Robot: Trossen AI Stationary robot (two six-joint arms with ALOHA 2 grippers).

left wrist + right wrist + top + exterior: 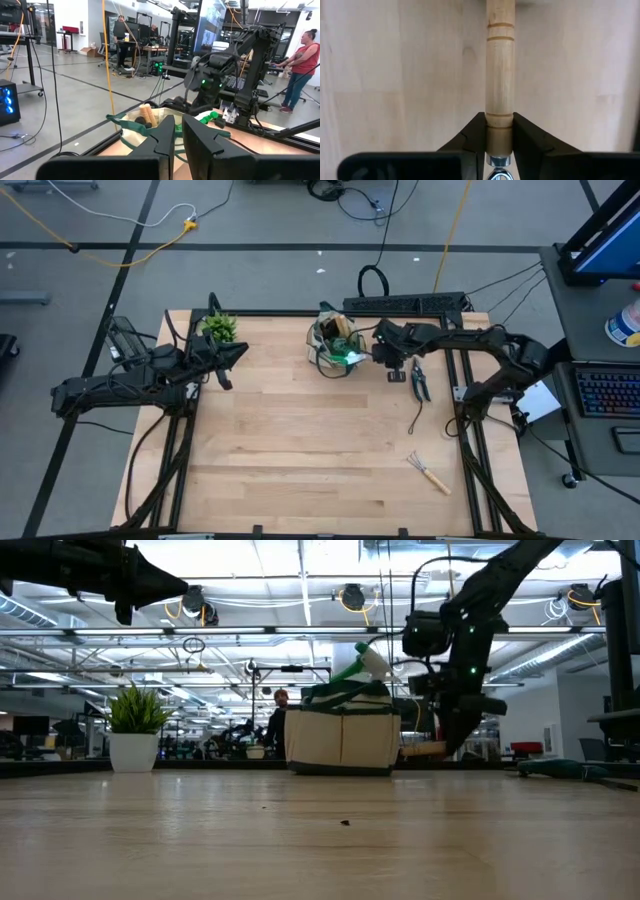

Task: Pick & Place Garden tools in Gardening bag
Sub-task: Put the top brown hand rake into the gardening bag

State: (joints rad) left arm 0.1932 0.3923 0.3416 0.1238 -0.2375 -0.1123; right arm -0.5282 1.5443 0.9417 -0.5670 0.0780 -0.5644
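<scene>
- High view: the gardening bag [336, 348] stands at the far middle of the table [300, 450] and already has things in it, a green spray bottle [349, 354] among them. The right gripper [394, 361] is down at the table just beside the bag. The pruning shears [419, 380] lie next to that gripper, and a hand rake [429, 471] lies well apart near the front right edge. Both are left to bag. The left gripper [236, 354] waits beside the potted plant [219, 328].
- Low view: the bag [343, 738] sits upright with the spray bottle's white nozzle [372, 659] sticking out of the top. The right arm reaches down just beside the bag; its fingertips are hard to make out here.
- Left wrist view: the left fingers [164, 134] are almost closed with only a thin gap, and hold nothing. Wooden handles [147, 114] already stand inside the bag [131, 129].
- Right wrist view: the right fingers [473, 133] pinch a wooden tool handle [500, 60] at its metal end, with the tool held just clear of the table. This looks like a grasp just made, with the drop into the bag yet to come.
</scene>
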